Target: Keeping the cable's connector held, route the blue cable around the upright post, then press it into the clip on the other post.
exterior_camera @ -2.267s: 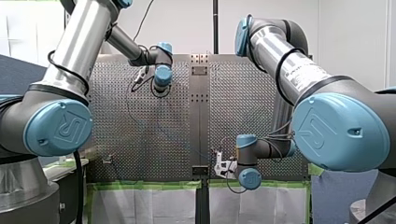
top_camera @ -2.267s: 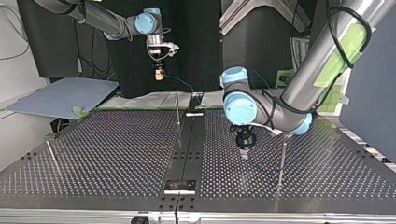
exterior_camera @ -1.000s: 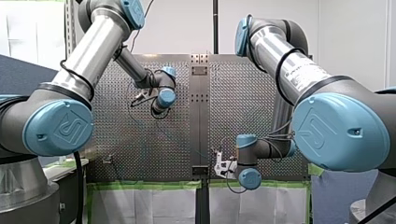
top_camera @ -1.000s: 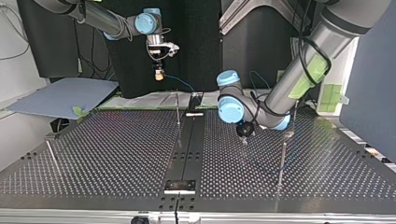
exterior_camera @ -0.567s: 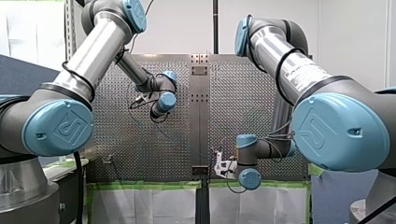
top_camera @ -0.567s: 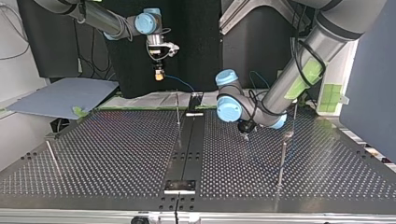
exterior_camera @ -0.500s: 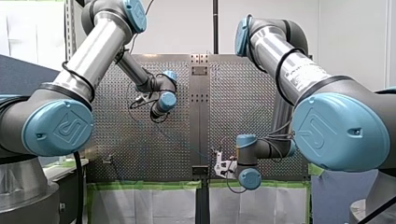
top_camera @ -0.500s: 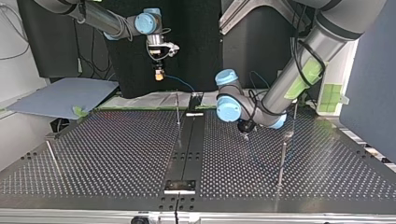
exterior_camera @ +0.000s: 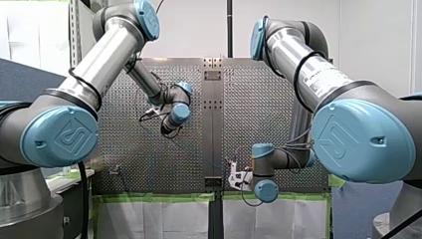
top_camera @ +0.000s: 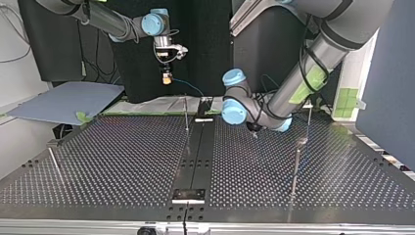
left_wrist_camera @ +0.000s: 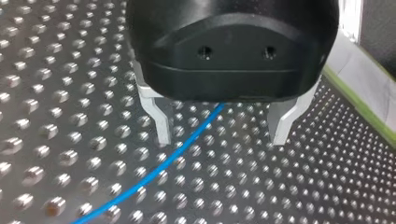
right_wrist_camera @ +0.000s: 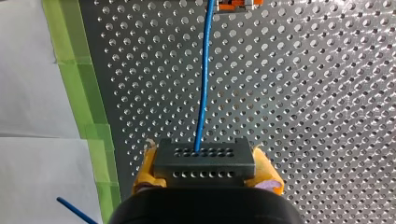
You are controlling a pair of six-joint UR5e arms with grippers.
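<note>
In the right wrist view my right gripper (right_wrist_camera: 204, 173) is shut on the dark connector block (right_wrist_camera: 204, 158), a yellow pad (right_wrist_camera: 144, 170) on each side. The blue cable (right_wrist_camera: 204, 79) runs straight ahead from it over the perforated plate. In the top view that gripper (top_camera: 167, 78) hangs above the table's far edge. My left gripper (left_wrist_camera: 222, 135) is open and low over the plate, its metal fingers (left_wrist_camera: 158, 119) astride the cable (left_wrist_camera: 180, 154), which lies loose between them. In the top view it (top_camera: 254, 131) is right of the centre rail. A thin upright post (top_camera: 186, 115) stands just left of that rail.
More posts stand at the top view's right: one (top_camera: 295, 169) near the front and one (top_camera: 309, 117) further back. A leaning post (top_camera: 55, 164) is at the left. Green tape (right_wrist_camera: 88, 107) marks the plate's edge. An orange part (right_wrist_camera: 236, 4) sits where the cable runs out of view.
My left arm has carried its open gripper low across the plate, away from the top view's camera. My right arm has stayed still with the connector.
</note>
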